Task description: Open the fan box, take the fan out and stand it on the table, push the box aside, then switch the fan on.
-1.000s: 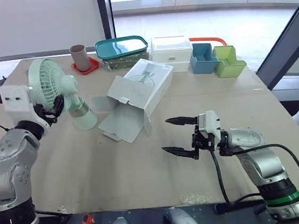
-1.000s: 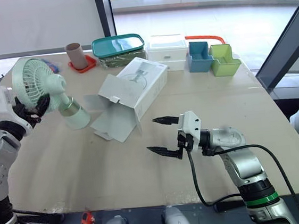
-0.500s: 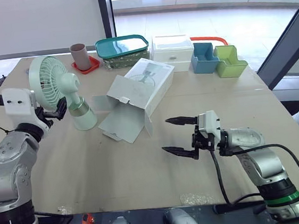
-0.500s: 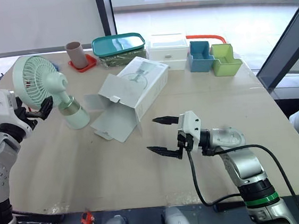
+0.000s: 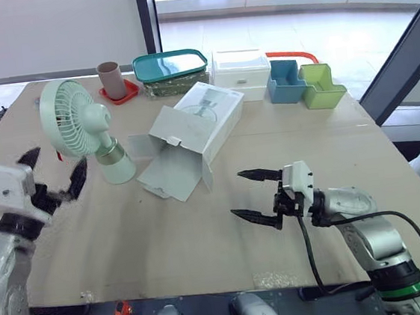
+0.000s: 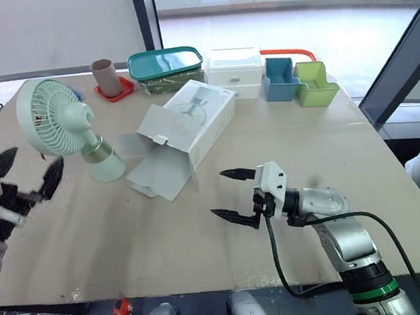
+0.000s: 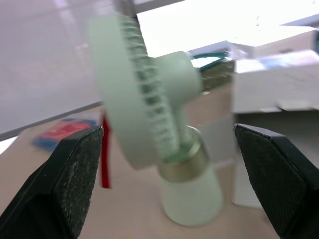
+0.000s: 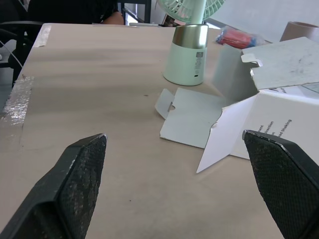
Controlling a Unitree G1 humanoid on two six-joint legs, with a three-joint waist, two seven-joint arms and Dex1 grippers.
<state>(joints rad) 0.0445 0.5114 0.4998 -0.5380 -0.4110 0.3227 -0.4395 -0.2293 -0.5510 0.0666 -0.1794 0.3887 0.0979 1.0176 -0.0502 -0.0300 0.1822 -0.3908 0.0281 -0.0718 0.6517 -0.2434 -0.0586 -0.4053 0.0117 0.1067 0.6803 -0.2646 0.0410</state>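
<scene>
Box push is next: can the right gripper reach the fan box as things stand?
Probably yes. The right gripper hangs open over bare table, pointing toward the fan box, with nothing lying between them. The fan stands at the box's left, off that path.

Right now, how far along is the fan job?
Done: the box lies open on the table, flaps spread, and the fan stands upright beside it. In hand: nothing; the left gripper is open just short of the fan, and the right gripper is open near the box's flaps. Left: push the box aside, then switch the fan on.
</scene>
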